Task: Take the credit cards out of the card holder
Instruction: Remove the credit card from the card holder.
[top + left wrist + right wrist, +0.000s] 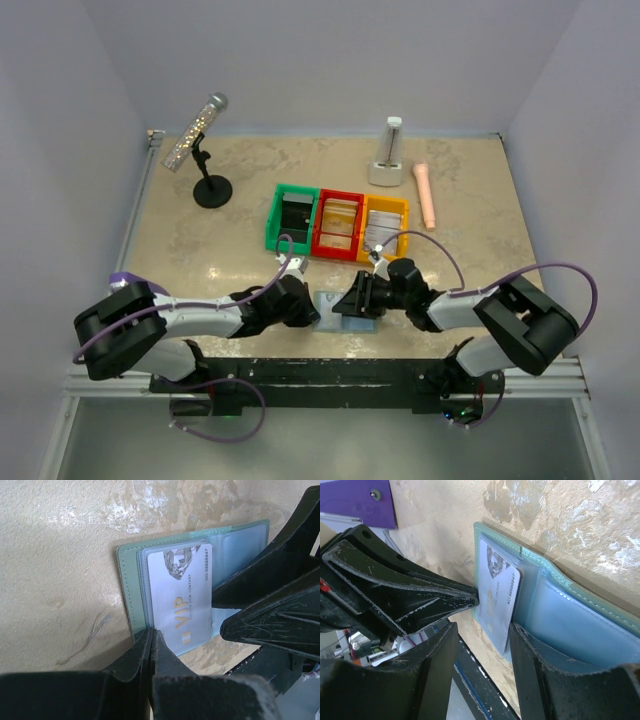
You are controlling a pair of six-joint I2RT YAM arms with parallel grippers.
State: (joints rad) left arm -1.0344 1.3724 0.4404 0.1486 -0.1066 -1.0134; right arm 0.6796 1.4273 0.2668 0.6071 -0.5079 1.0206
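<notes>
The card holder (352,322) lies open on the table near its front edge, between my two grippers. It has a grey-green rim (131,580) and pale blue pockets (570,615). A pale credit card (182,595) printed "VIP" sticks partway out of a pocket; it also shows in the right wrist view (497,600). My left gripper (151,632) is shut, its tips on the holder's near corner (318,308). My right gripper (482,640) is open, straddling the card's free edge, one finger on the blue panel (352,300). Any other cards are hidden.
Green (293,217), red (338,224) and yellow (384,228) bins stand side by side behind the holder. A microphone on a black stand (212,191) is at the back left. A white object (388,160) and a pink one (426,193) are at the back right.
</notes>
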